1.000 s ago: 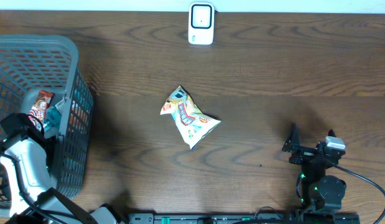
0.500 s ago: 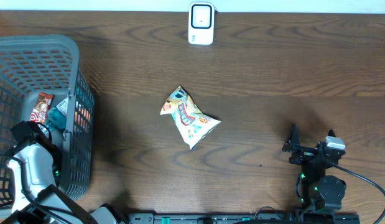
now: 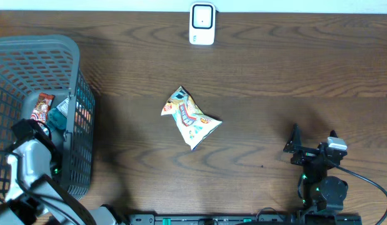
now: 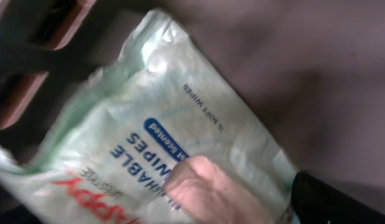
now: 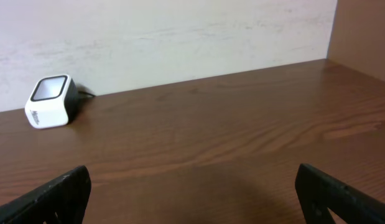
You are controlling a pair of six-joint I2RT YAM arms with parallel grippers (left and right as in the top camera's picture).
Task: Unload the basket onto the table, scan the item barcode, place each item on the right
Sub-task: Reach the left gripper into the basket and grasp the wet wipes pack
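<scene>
Overhead view: scanning has not begun as far as can be judged. The scanner [image 3: 202,24] stands at the far edge of the table [image 3: 274,75], with nothing in front of its window. A snack bag [image 3: 189,118] lies at mid-table, well apart from both arms; whether it has been scanned cannot be told. The left pincer [image 3: 32,132] hangs inside the basket [image 3: 82,119], jaws wide and clamped on nothing; its own camera fills with a wipes packet [image 4: 180,124], so this is probably the item being fetched. The right pincer [image 3: 314,136] rests near the front edge, spread fully and empty. Remaining, by this reading: grasp the packet, lift it out, turn its barcode to the scanner.
</scene>
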